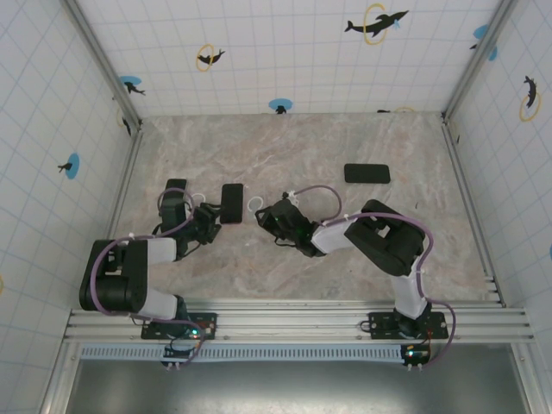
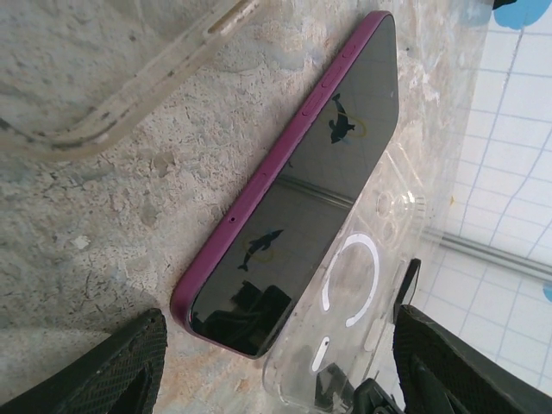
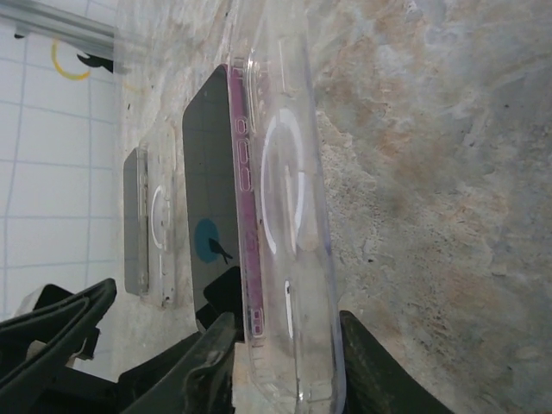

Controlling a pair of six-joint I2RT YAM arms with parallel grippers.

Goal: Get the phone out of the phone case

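The phone has a magenta frame and a dark screen, and it lies mid-table. In the left wrist view the phone rests with one long edge on the marble. The clear phone case, with a white ring, pokes out from under its other edge. My left gripper is open and straddles the near ends of both without touching them. In the right wrist view the phone case runs between the fingers of my right gripper, which are opening around its end. The phone sits just beside the case.
A second dark phone lies at the back right of the table. A curved clear plastic rim lies on the marble beyond the left gripper. Tiled walls and metal rails close the table in on three sides.
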